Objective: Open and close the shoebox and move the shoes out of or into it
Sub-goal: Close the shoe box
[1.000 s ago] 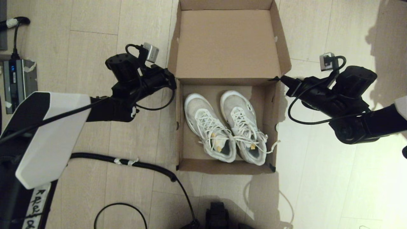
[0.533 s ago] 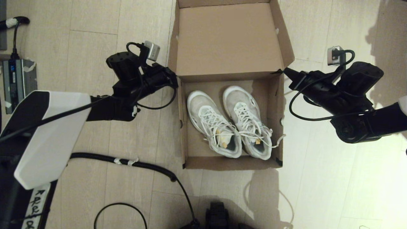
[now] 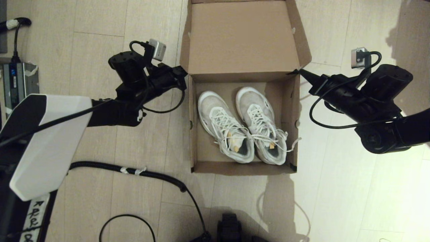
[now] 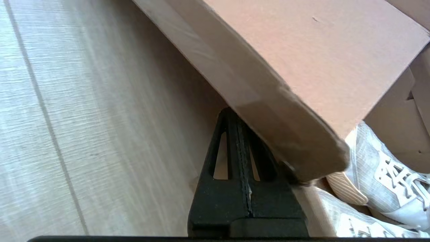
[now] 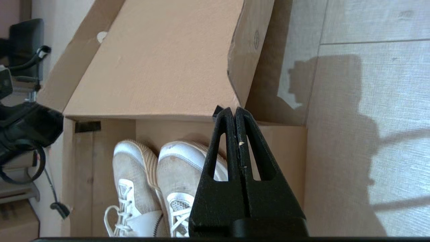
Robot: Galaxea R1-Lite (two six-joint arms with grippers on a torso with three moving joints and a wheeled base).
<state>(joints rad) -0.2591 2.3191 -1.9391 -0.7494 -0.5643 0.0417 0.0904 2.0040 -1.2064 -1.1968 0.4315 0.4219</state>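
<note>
A large brown cardboard shoebox (image 3: 242,87) sat open on the pale wooden floor (image 3: 100,188), its hinged lid (image 3: 243,37) tilted up at the far side. Inside lay a pair of white lace-up mesh sneakers (image 3: 243,126), side by side, toes toward the lid. The left gripper (image 3: 183,72) was at the lid's left corner, fingers (image 4: 242,174) pressed together with nothing between them. The right gripper (image 3: 302,74) was at the lid's right corner, its fingers (image 5: 235,144) likewise pressed together, empty.
</note>
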